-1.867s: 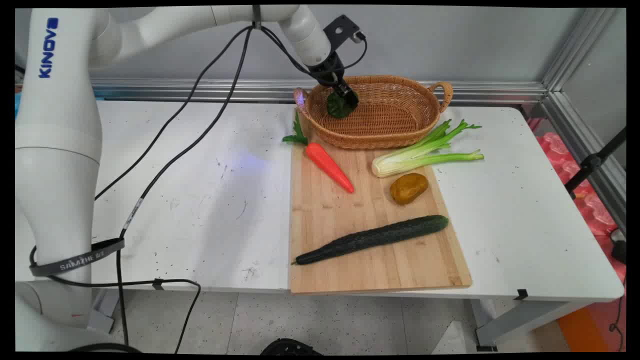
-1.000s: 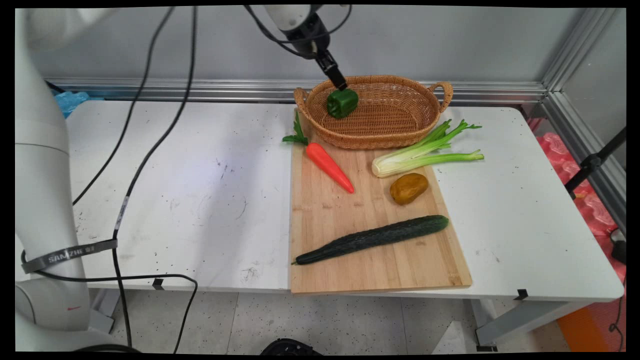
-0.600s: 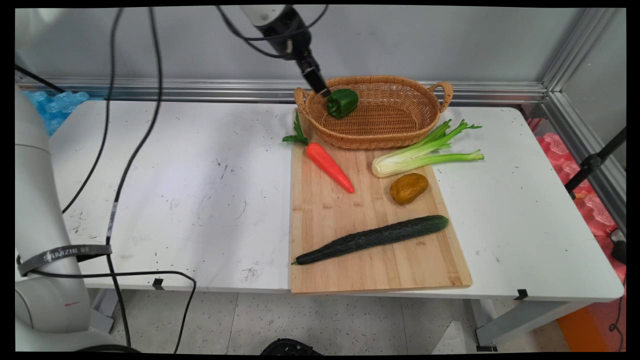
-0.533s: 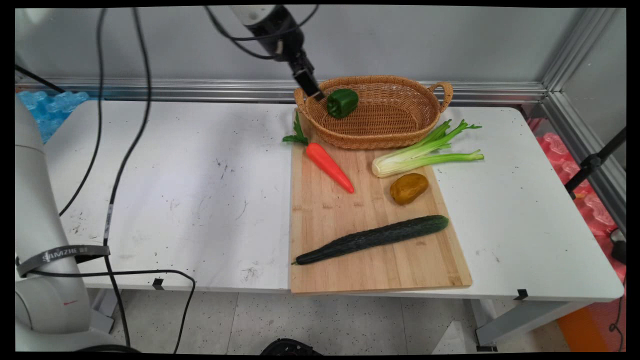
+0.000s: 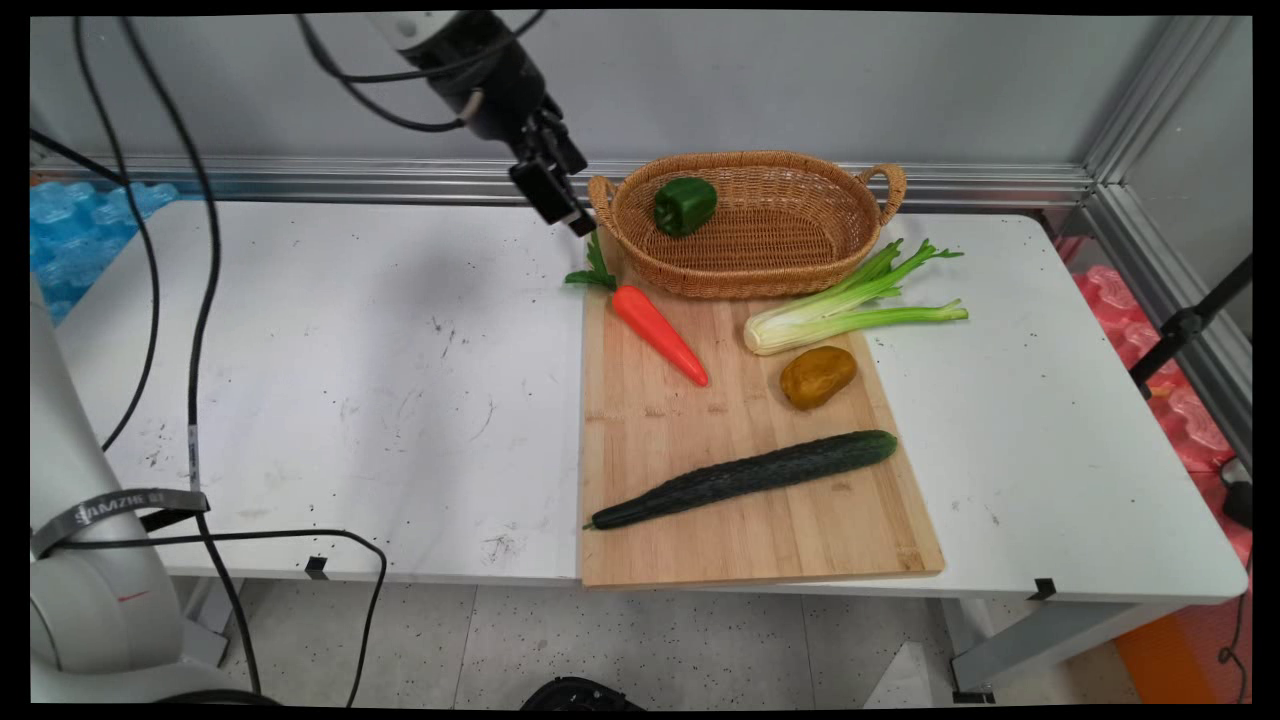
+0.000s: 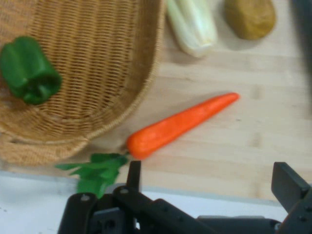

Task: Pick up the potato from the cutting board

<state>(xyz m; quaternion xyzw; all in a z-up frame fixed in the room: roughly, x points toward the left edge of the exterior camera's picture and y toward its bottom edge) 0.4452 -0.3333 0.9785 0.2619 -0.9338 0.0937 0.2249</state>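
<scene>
Black and angled down toward the right, the two-finger gripper (image 5: 562, 205) hangs from the arm at the top of the main view, its fingers (image 6: 288, 184) spread apart and holding nothing. It hovers above the white surface (image 5: 350, 350), just off the left handle of the oval woven wicker basket (image 5: 800, 260). Nearest below the fingers lies the orange carrot with green leaves (image 6: 180, 126), on the far left corner of the pale wooden cutting board (image 5: 760, 520); its leafy end sits just in front of the fingertips in the hand view. Beyond the fingers, inside the basket at its left end, rests the green bell pepper (image 5: 685, 205). Farther off on the board lie the pale green celery stalk (image 5: 850, 305), the brown potato (image 5: 817, 376) and the long dark green cucumber (image 5: 745, 477)
</scene>
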